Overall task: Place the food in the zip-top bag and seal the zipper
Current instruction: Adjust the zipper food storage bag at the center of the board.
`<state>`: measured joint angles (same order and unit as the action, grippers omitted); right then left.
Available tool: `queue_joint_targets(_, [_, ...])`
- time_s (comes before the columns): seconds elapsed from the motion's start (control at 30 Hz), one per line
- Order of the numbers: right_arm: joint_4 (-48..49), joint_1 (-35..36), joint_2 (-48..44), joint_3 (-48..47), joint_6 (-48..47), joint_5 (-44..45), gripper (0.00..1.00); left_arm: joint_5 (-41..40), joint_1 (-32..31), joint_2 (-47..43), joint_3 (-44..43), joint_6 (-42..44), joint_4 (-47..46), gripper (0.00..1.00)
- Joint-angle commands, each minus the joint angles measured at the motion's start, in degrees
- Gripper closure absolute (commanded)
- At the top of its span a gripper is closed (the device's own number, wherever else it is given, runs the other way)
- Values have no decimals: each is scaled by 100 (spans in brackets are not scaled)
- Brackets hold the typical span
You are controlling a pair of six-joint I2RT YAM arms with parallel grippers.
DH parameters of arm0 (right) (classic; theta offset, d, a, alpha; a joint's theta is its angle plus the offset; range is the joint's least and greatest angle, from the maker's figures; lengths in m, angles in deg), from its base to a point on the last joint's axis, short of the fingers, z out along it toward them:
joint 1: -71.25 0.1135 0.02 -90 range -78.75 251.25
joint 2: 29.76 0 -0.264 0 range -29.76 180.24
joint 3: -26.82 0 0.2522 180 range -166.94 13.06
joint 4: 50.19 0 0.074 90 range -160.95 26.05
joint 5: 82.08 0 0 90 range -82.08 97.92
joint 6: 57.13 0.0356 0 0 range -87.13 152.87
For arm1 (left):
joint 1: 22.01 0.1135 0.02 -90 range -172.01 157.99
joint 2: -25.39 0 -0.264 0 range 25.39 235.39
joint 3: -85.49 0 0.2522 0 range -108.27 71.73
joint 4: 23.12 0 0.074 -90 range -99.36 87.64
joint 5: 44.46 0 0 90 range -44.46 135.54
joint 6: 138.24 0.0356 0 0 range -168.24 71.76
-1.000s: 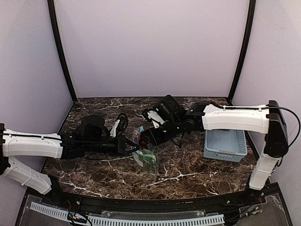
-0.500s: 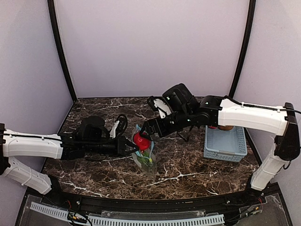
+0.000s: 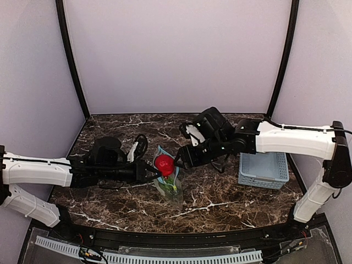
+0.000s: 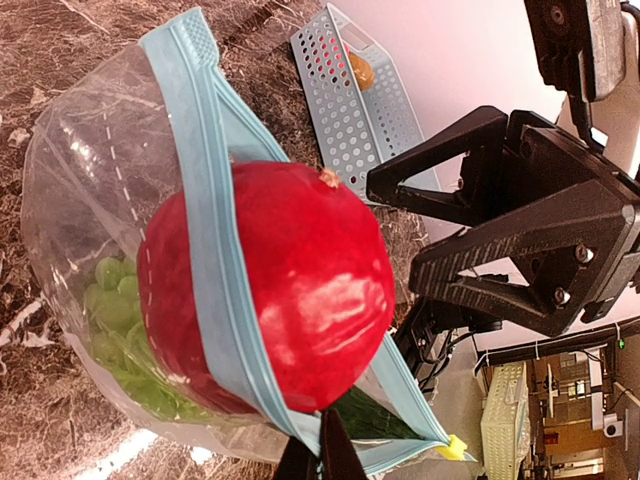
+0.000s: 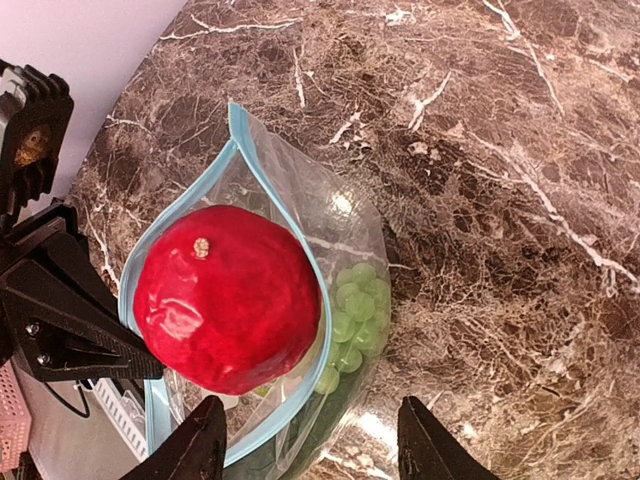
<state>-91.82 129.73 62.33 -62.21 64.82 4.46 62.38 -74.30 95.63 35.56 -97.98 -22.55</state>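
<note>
Dark marble tabletop (image 3: 220, 198), centre: clear crinkly zip-top bag (image 5: 345, 215) clamped at mouth edge by left gripper (image 4: 320, 455). Round red toy fruit (image 5: 225, 310) lodged across teal-blue zipper strip (image 4: 215, 250), above green grape bunch (image 5: 350, 310). Right gripper (image 5: 312, 445) just right of it, jaws apart, empty. Likely risk: fruit rolling out, or bag edge slipping from clamp if pushed.

Illumination is even, from overhead — shadows on the dark veined marble tabletop (image 3: 220, 192) are soft. White glare spots mark the glossy round red fruit (image 4: 270, 290) and clear crinkly plastic bag (image 5: 342, 228). Top view slightly soft — wrist views sharp.
</note>
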Motion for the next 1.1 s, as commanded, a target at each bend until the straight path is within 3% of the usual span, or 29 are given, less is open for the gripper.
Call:
queue_joint_targets(0.0, [153, -27, 90, 150, 160, -185, 45, -28, 18, -151, 96, -6, -43, 99])
queue_joint_targets(0.47, [283, -12, 665, -147, 152, -433, 66, -29, 23, -171, 92, -1, -11, 99])
queue_joint_targets(0.73, [398, 22, 472, -164, 191, -394, 100, -294, 28, -325, 120, 10, 308, 99])
queue_joint_targets(1.07, [332, 263, -127, -260, 183, -93, 100, -884, 32, -626, -555, 495, 1584, 99])
